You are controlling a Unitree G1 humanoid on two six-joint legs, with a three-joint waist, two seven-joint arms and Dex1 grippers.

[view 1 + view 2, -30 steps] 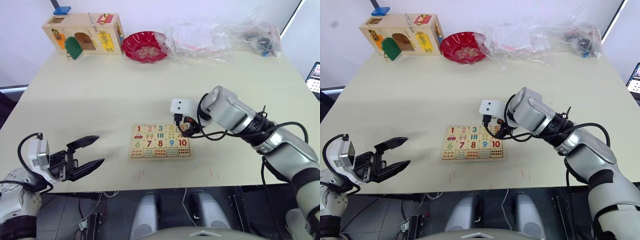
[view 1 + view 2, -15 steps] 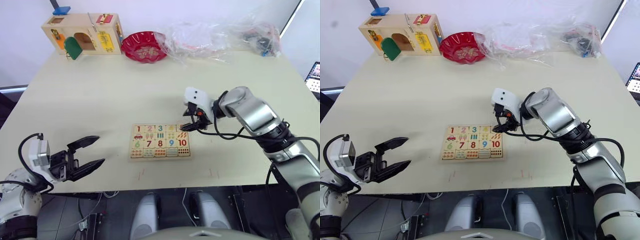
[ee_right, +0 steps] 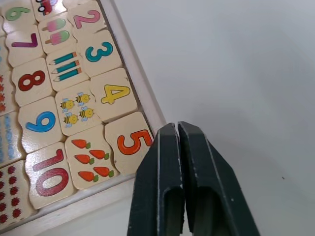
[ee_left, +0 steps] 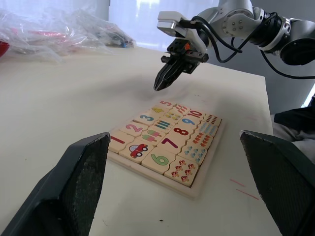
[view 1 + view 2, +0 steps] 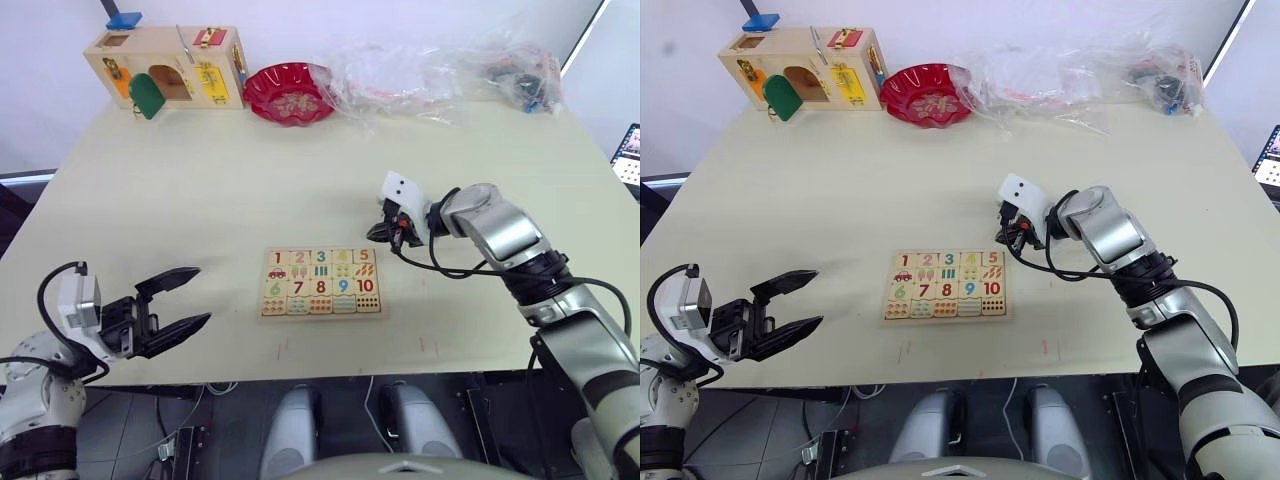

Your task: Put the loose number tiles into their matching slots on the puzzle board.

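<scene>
Left eye view shows the board (image 5: 321, 283) at centre frame with tiles 1 to 5 (image 5: 321, 257) all seated along its top row, so the placing looks done. Just right of and above the 5 corner, the right gripper (image 5: 383, 236) hangs with fingers pressed together, empty. At lower left, the left gripper (image 5: 178, 304) waits spread apart. Next likely calls for pulling the right arm clear.
</scene>
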